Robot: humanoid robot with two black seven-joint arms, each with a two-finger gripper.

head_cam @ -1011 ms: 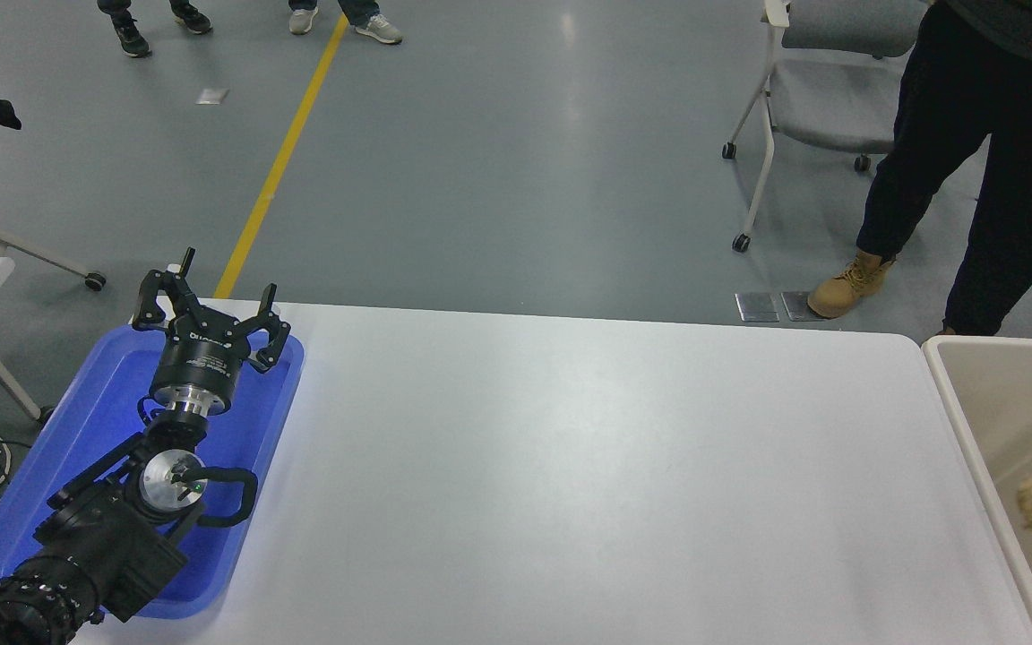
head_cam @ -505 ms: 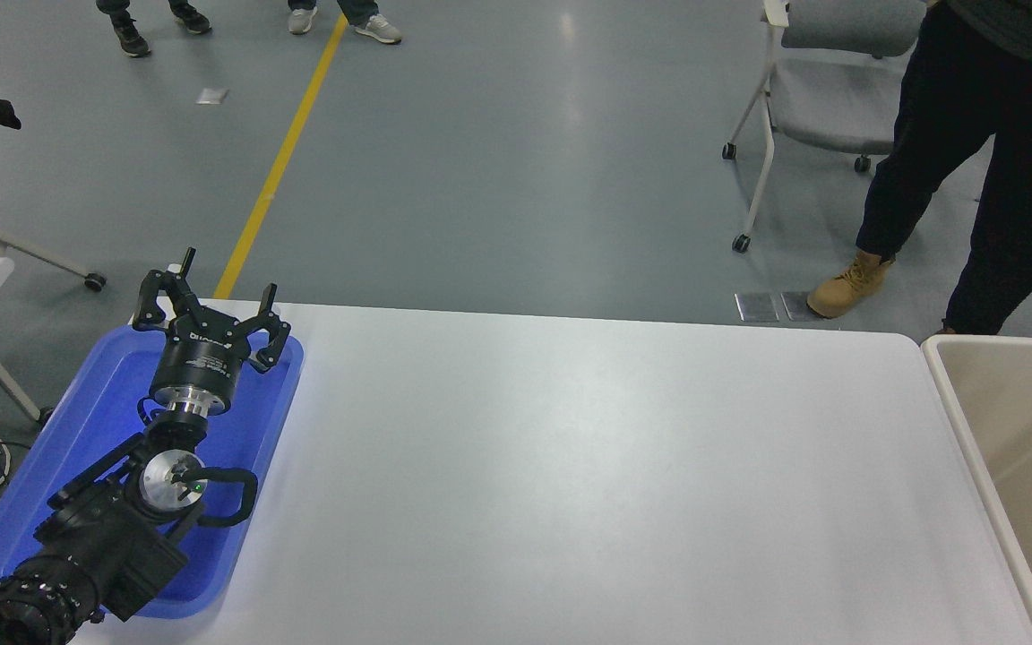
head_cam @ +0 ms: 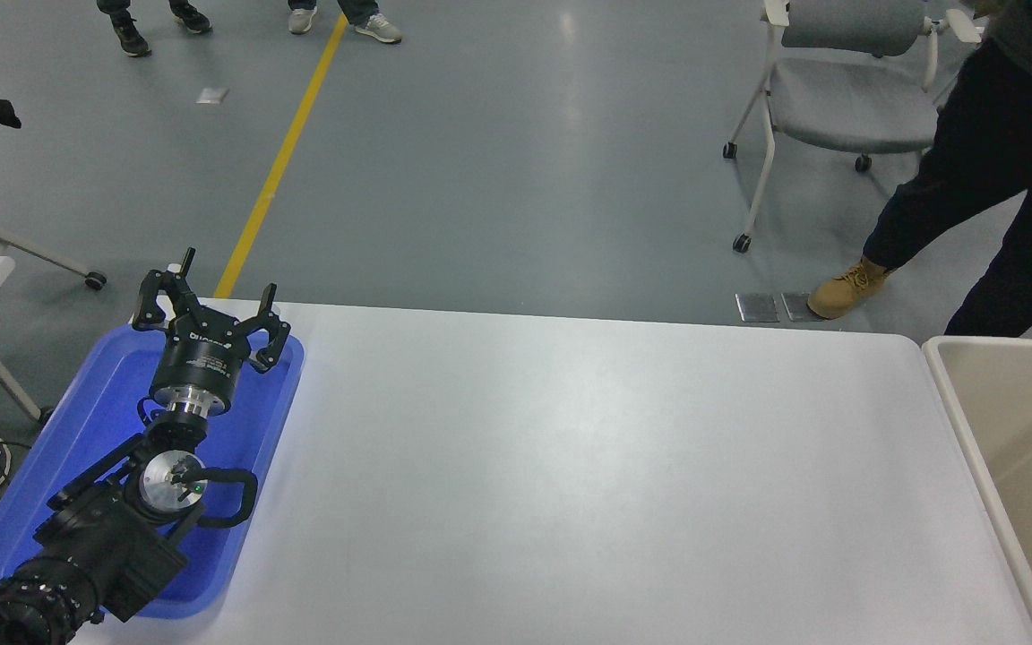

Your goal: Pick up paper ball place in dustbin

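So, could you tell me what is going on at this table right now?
Nothing is being handled at this moment. The left gripper is parked open above the blue tray at the near-left of the white table, holding nothing. The right arm is out of view. The dustbin stands against the table's right end, and no paper ball shows on the table or in the visible part of the bin. A person stands beyond the far right corner, next to a grey chair.
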